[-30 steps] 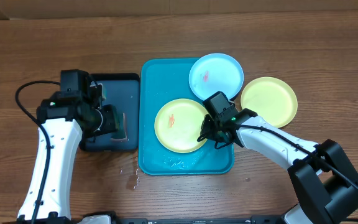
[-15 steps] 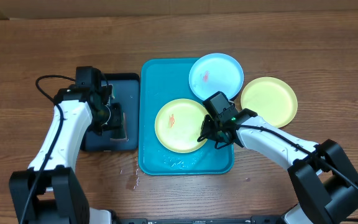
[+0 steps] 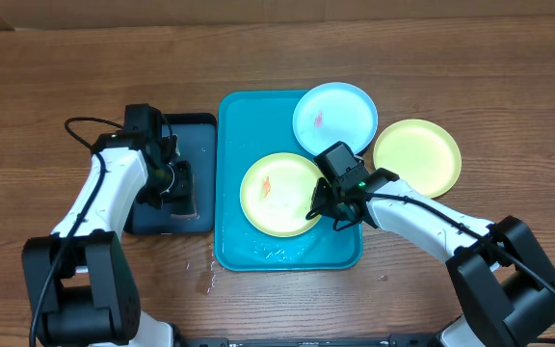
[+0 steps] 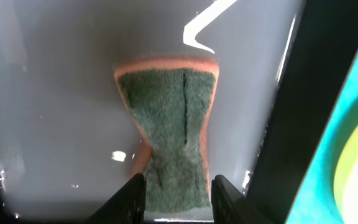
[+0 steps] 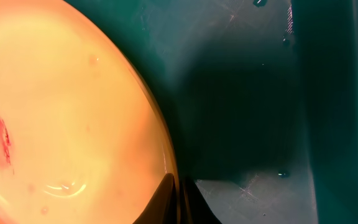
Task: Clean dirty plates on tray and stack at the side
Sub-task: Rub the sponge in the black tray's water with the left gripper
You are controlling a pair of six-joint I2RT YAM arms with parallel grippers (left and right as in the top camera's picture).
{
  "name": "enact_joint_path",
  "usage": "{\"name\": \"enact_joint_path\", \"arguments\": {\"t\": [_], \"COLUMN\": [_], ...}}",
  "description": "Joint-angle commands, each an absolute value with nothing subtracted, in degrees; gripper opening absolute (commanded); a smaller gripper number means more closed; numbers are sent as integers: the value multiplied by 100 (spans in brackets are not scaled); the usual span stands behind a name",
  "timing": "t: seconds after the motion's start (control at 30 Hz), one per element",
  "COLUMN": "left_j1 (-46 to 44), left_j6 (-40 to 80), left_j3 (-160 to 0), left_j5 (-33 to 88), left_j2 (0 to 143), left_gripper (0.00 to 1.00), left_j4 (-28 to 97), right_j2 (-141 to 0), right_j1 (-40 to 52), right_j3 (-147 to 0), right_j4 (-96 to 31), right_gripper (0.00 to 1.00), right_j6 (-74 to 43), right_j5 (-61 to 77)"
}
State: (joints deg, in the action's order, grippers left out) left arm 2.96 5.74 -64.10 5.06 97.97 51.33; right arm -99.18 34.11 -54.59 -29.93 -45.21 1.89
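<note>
Wood counter first: nearest us there's a small puddle just off the front-left corner of the tray, and the tray floor looks wet too.

A bit further in, the right claw is closed. From its wrist cam we'd say it's pinching the thin rim of the smeared plate, which lies flat in the middle of the tray with an orange-red streak on it.

Level with that on the left, the left claw is down in the dark tray, open around one end of the sponge. The green pad is narrow in the middle and sits in shallow water.

Further back, a clean-looking plate sits on the counter right of the tray. The blue plate, with its own red smear, is on the tray's far right corner, hanging over the rim.

What worries us:
- The rim pinch is tiny, so scrubbing pressure could pop the plate loose or skate it around on the wet tray.
- A soaked sponge held by its end will flop and drip on the way over, adding to the puddle.
- The blue plate is close to the right arm, so a nudge could tip it off the rim.
</note>
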Motion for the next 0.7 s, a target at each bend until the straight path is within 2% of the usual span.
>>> {"name": "enact_joint_path", "arguments": {"t": [0.0,0.2,0.67], "left_j1": [252,255,252], "left_j6": [517,517,517], "left_j3": [-6379,-6379,-5837], "left_j5": [419,388,384], "left_j2": [9944,9992,10001], "left_gripper": [36,40,39], "left_j4": [5065,4991,4445], "right_j2": [-9946,-9946,-9946], "right_j1": [3369,3369,3369], "right_j3": [-5540,-5540,-5540], "right_j4": [-2969,-2965,-2967], "right_gripper": [4,4,4], "right_j6": [-4497,-4497,-4497], "right_j5": [47,47,49]}}
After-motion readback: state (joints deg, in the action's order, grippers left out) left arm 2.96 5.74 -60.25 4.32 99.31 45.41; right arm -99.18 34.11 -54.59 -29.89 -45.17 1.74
